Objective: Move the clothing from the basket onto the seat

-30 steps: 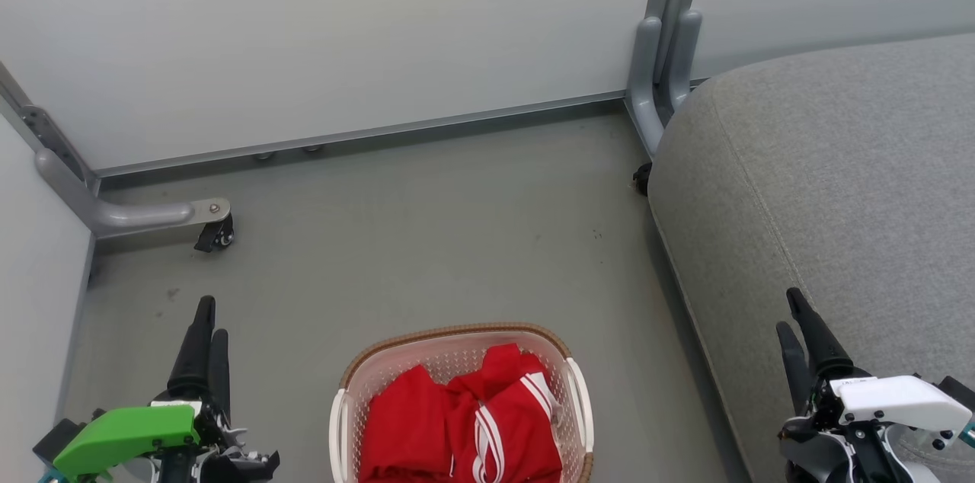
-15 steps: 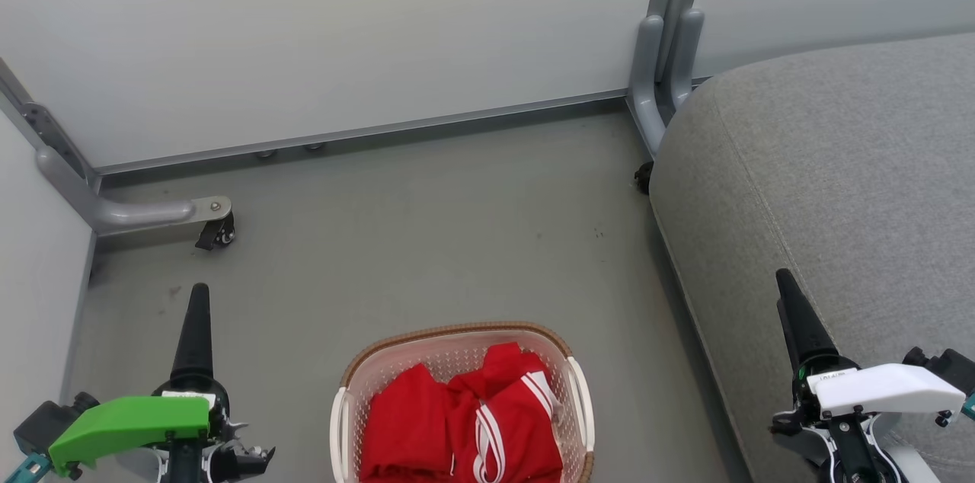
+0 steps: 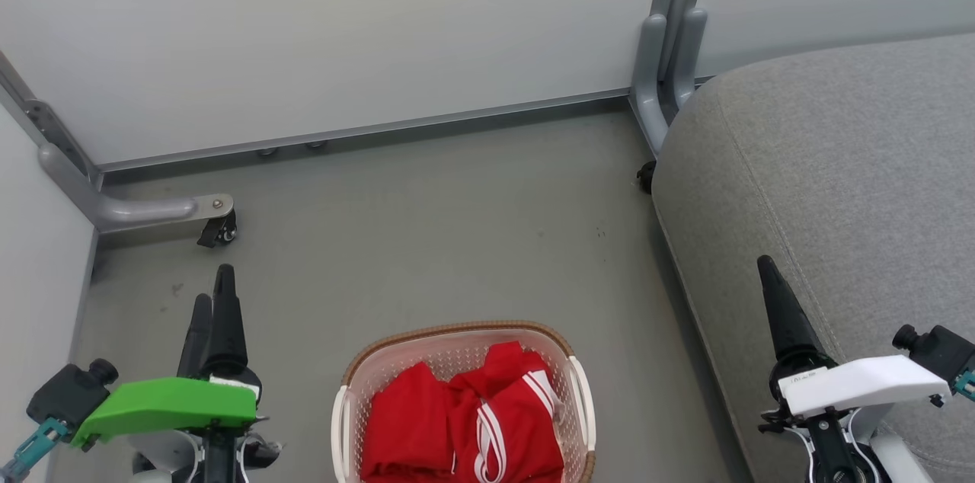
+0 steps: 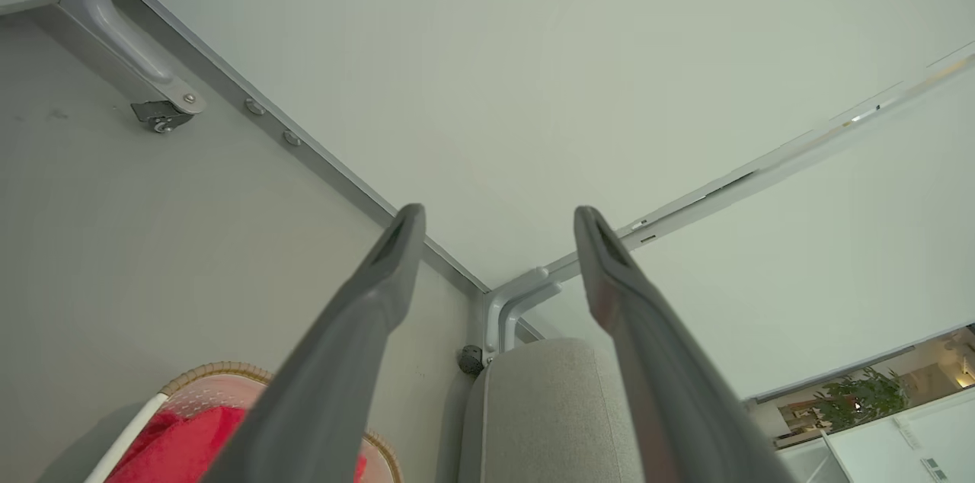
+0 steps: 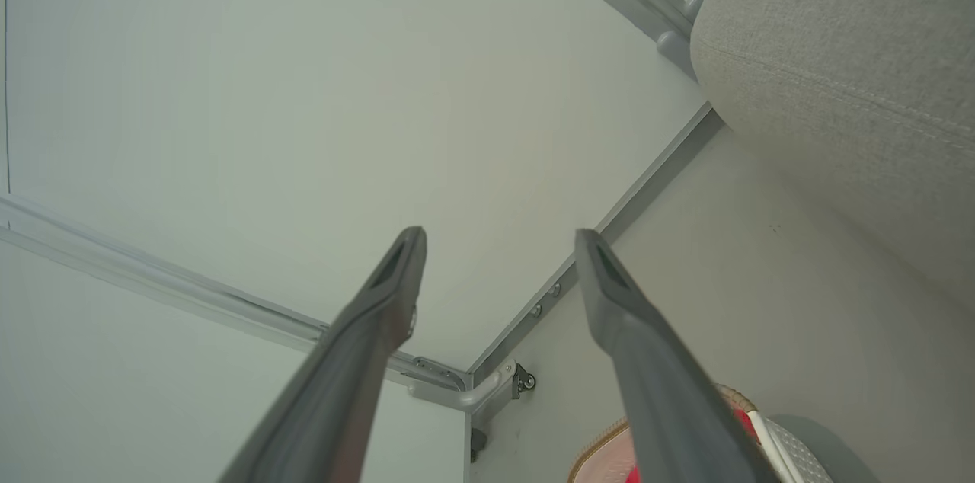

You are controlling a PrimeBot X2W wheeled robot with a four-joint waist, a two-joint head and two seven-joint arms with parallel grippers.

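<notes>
The basket [image 3: 455,331] stands on the grey floor [image 3: 426,224], away from the far corner where the two partition walls [image 3: 343,33] meet, and a strip of bare floor separates it from the side edge of the seat [image 3: 838,163]. Both pieces of the clothing [image 3: 465,430] lie inside the basket: the plain red garment [image 3: 404,430] on the left side and the striped garment [image 3: 514,418] on the right side, pressed against each other. The seat carries nothing in the part that can be seen. The left gripper [image 3: 213,286] hovers over the floor to the left of the basket, and its two fingers are spread apart and hold nothing. The right gripper [image 5: 499,235] hangs near the side edge of the seat, also with its fingers apart and empty. I think the step in hand is the first reach into the basket. To do it well, the arm should probably come down from above and not from the side, so the fingers do not strike the woven rim. It seems better to pinch a high fold of one garment only, because soft cloth can pull its neighbour or tip the light basket.
</notes>
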